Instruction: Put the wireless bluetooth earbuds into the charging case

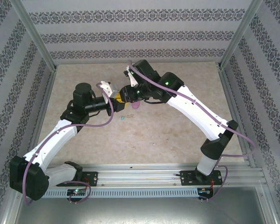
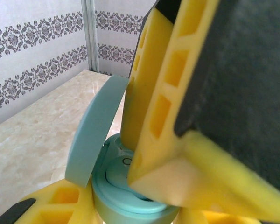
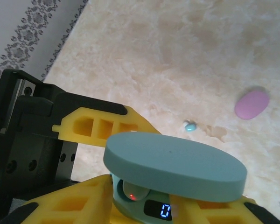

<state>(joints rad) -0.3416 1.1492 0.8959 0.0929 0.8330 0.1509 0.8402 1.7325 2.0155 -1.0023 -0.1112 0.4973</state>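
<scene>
matte teal oval case [image 3: 175, 168], tiny glossy bud [image 3: 190, 126], marbled tabletop [image 3: 177, 46]

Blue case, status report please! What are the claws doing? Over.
Left claw shut on blue case, lid up. Right claw at case opening, grip unclear. One blue earbud loose on table, pink case nearby.

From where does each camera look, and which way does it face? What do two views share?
Top: above and behind the bases, looking down at the table; both arms, left pincer meeting right pincer.
Left wrist: low, facing sideways toward the wall; its fingers hold the open blue case.
Right wrist: above that case, looking down; own fingers at the bottom.
Shared: both wrists see the blue case; top and right wrist, the pink case and loose earbud.
</scene>
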